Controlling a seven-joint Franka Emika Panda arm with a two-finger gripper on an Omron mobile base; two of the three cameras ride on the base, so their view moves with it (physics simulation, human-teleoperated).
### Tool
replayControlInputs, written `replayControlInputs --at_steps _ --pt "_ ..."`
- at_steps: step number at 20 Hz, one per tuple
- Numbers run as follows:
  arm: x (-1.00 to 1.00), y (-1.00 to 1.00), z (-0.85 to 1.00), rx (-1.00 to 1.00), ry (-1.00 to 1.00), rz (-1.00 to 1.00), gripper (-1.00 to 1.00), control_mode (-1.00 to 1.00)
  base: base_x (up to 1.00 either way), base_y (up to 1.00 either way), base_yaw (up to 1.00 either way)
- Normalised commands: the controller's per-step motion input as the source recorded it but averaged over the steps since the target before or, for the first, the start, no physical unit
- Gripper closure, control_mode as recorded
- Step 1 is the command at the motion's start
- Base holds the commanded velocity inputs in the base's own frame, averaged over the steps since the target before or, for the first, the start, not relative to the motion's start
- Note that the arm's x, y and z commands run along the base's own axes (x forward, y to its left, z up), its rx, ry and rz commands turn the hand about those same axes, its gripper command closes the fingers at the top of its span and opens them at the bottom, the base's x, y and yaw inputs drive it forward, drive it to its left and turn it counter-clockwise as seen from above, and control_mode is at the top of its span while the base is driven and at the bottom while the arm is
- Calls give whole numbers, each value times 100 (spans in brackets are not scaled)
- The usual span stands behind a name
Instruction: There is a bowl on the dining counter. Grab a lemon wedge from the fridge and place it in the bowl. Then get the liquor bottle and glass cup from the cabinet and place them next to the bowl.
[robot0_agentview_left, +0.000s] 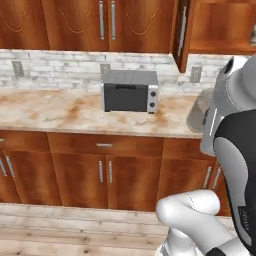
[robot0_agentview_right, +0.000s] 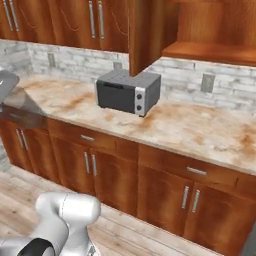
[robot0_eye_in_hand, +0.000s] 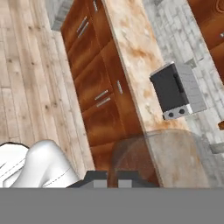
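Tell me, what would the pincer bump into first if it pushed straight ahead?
The pincer has the greyish see-through glass cup right at its tips, apparently gripped. Past that, it would probably meet the beige marbled wall counter near the dark grey toaster oven; depth is unclear.

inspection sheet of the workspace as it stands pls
surface: wall counter, beige marbled top with rusty blotches, grey brick backsplash behind it
job's things: glass cup up off the counter at the gripper; cabinet open, its door swung out, a greyish object on the shelf part in view
clutter: grey toaster oven standing on the counter against the backsplash
grippers: gripper shut, apparently on the glass cup, which rises right at its fingertips
cables: nothing seen; wall outlets on the backsplash with nothing plugged in
surroundings: reddish wood base cabinets with silver handles, pale plank floor
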Motion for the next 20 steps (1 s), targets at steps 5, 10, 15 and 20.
replayControlInputs --at_steps 5,10,15,20 --pt "0 0 0 0 0 0 100 100 48 77 52" --pt "0 0 0 0 0 0 100 100 89 50 54" --pt "0 0 0 0 0 0 100 100 13 88 70" --pt "0 0 0 0 0 0 100 100 21 78 70"
